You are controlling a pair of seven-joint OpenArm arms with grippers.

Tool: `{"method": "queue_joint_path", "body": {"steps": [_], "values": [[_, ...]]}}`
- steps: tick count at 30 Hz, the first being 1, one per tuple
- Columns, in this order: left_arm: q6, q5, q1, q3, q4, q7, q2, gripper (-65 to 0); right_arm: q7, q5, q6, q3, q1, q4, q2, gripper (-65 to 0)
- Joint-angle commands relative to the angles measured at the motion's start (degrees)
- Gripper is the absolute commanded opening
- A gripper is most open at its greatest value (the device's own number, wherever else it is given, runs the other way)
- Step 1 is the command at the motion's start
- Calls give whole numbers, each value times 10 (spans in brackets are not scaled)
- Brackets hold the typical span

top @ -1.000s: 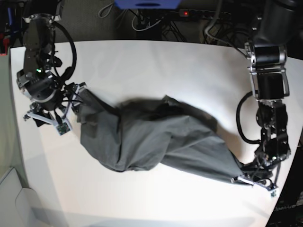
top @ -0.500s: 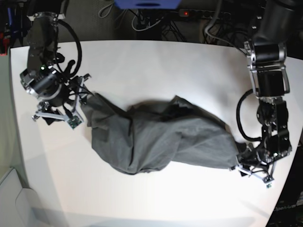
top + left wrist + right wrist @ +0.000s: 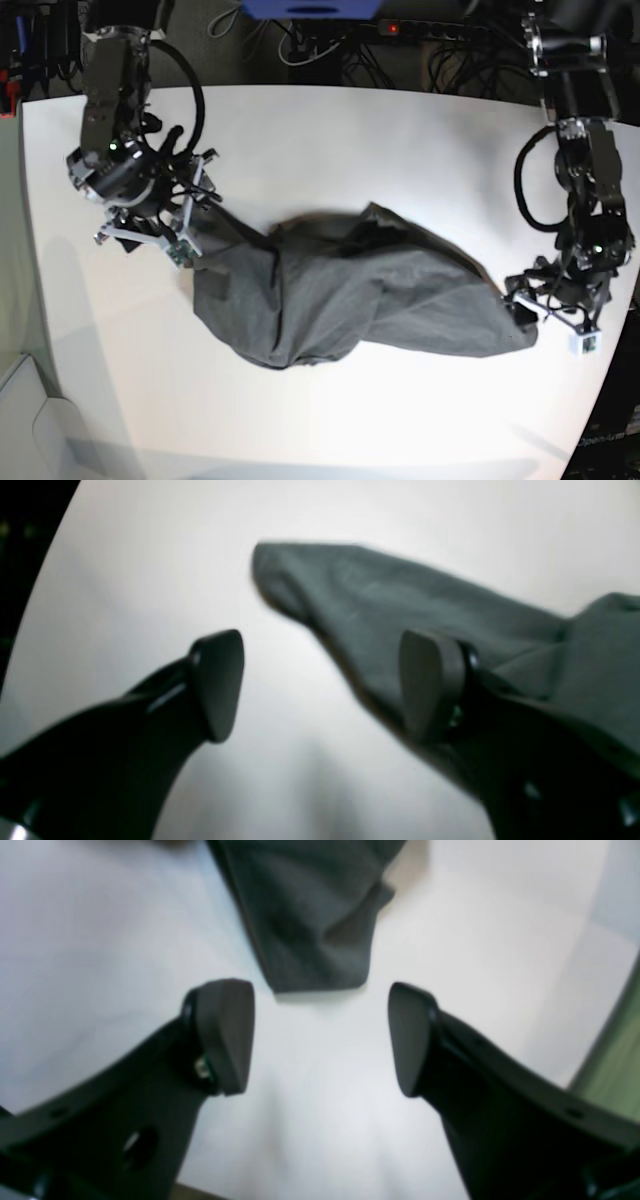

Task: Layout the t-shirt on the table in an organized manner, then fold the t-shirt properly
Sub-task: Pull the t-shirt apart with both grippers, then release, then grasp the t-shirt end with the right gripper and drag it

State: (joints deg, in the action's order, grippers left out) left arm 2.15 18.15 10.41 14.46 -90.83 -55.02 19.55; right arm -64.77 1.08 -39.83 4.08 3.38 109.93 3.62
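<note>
The dark grey t-shirt [image 3: 350, 290] lies bunched and twisted in a long heap across the middle of the white table [image 3: 350, 140]. At its right end my left gripper [image 3: 524, 306] is open. In the left wrist view the left gripper [image 3: 322, 685] has bare table between its pads, and one fingertip [image 3: 430, 685] stands in front of the t-shirt's end [image 3: 400, 595]. My right gripper [image 3: 178, 222] is open at the shirt's left end. In the right wrist view a t-shirt corner [image 3: 310, 915] lies flat just beyond the right gripper [image 3: 317, 1037], apart from both pads.
Cables and a power strip [image 3: 420, 30] run behind the table's far edge. A pale box [image 3: 30, 420] sits off the near left corner. In the left wrist view the table's curved edge [image 3: 35, 595] is close on the left.
My left gripper opened, let go of the shirt's right end and moved away from the near edge. The right arm shifted toward the right. The shirt's right end dropped flat.
</note>
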Motion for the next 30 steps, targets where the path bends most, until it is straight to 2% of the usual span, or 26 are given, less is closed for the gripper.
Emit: {"method": "queue_joint_path", "body": {"steps": [1,13,22,26,28,30], "values": [[0,5,5,14,-23,12,8,-176,27,-8,-2,0,-11,3,0,-223],[0,6,-148,109,-97,17,4,-177,144,-7,-2,5,-16,-137,0,-224],[-1,6,-195,157,-100,17,-4,-177,232,-7,-2,5,-28,-207,3,-233],[-1,7,-215,162,-100,17,-5,-177,237,-7,-2,5,-53,-243,6,-299],[-1,7,-222,169,-100,17,-5,-177,237,-7,-2,5,-63,-255,13,-362],[-2,7,-230,180,-100,17,-5,-177,238,-7,-2,5,-75,-267,16,-452]]}}
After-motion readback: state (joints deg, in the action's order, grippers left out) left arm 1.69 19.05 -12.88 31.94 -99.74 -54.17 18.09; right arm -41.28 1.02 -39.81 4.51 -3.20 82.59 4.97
